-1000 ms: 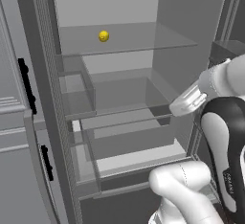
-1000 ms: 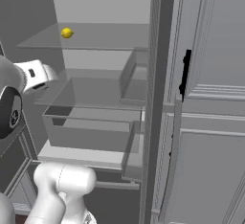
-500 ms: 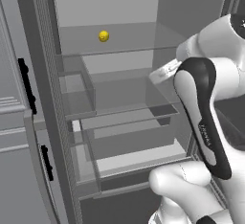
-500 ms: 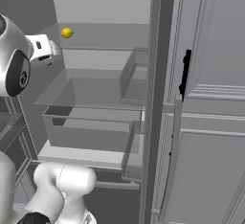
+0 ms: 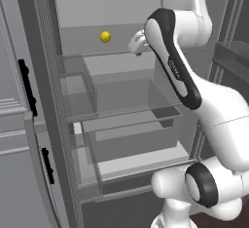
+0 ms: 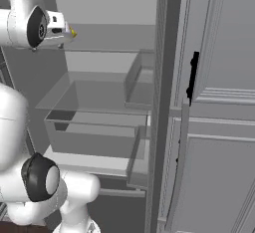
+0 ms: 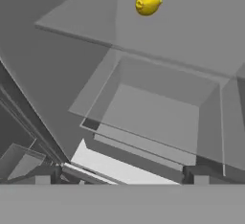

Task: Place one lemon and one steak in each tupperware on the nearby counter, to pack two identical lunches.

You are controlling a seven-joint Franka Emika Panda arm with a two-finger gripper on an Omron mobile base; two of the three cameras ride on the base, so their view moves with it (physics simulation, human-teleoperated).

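One lemon (image 5: 105, 37) on glass fridge shelf (image 5: 82, 48)

A small, rounded, bright yellow lemon (image 5: 105, 37) rests alone on a translucent grey glass shelf (image 5: 82, 47) in the upper part of the open refrigerator, toward the shelf's rear and left of centre in the left base view. In the hand view the lemon (image 7: 148, 2) shows a slight nipple at one end and lies above a clear drawer (image 7: 158, 117).
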